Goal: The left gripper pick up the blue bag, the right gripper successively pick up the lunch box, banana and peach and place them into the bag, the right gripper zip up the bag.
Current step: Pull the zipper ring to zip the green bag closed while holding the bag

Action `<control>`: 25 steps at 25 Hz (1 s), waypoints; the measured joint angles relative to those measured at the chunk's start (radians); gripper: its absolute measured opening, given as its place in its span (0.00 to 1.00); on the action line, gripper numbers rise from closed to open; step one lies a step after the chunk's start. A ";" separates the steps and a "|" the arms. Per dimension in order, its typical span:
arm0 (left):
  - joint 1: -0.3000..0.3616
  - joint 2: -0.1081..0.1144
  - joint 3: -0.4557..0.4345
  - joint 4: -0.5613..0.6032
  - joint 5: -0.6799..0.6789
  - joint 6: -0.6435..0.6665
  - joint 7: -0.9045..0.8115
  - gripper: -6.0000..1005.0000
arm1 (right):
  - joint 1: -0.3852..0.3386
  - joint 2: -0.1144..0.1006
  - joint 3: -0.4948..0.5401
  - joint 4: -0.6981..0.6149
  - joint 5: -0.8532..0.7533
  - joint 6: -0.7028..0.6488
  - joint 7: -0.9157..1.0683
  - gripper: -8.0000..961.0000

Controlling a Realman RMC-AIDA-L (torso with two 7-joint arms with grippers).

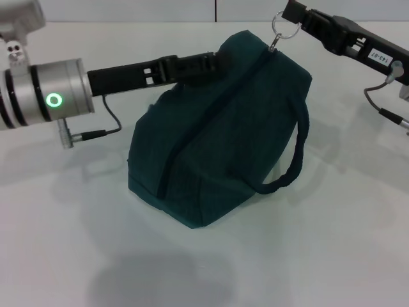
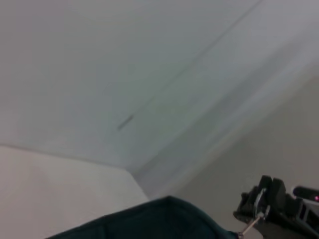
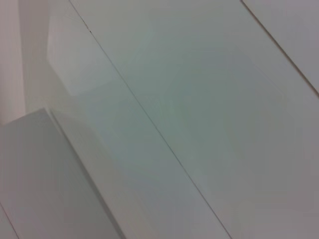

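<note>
Blue bag (image 1: pixel 217 134) sits mid-table, soft and floppy; our left gripper (image 1: pixel 214 62) is open by its top edge; our right gripper (image 1: pixel 295 14) clamps the ring pull (image 1: pixel 285 27), the best handhold.

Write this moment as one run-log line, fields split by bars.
stage: zipping | blue bag: on table, zip closed | right gripper: at ring zip pull, far end | left gripper: open by bag's top edge | food: not visible

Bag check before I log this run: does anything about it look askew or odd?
The bag leans, its far end raised, the left gripper open while the right gripper holds the zip ring. Zip looks closed; nothing spilled.
</note>
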 joint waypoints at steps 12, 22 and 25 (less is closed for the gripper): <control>-0.021 -0.020 0.012 0.063 0.050 -0.030 -0.071 0.88 | 0.000 0.001 -0.002 0.008 0.012 -0.016 -0.011 0.05; -0.021 -0.034 0.014 0.076 0.061 -0.037 -0.070 0.53 | -0.007 0.001 0.000 0.009 0.013 -0.020 -0.011 0.05; -0.020 -0.041 0.013 0.077 0.059 -0.037 -0.064 0.41 | -0.014 0.001 -0.002 0.019 0.024 -0.022 -0.011 0.05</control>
